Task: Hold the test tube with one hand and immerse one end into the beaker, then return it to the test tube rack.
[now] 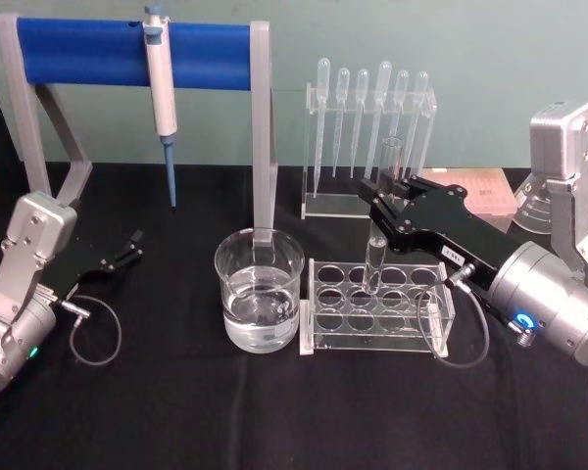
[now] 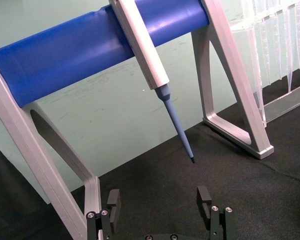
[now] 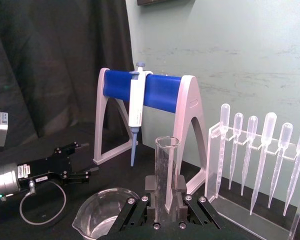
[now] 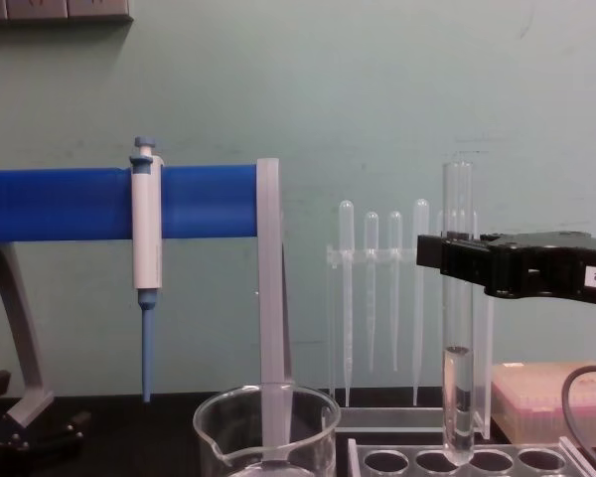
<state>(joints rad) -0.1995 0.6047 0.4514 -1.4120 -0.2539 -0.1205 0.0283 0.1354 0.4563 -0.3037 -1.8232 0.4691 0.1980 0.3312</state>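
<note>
Clamped mid-length in the black right end effector (image 1: 380,199), the long clear glass test tube (image 4: 457,338) stands upright, rim at 12 o'clock, rounded end at, perhaps inside, a hole of the clear plastic rack (image 1: 436,318). The wide glass beaker (image 1: 225,279) stands just at the rack's 9 o'clock; the left end effector (image 1: 130,247) lies parted, well apart.

Head view high, looking down, chest view low, level, both sharing beaker (image 1: 259,291)
</note>
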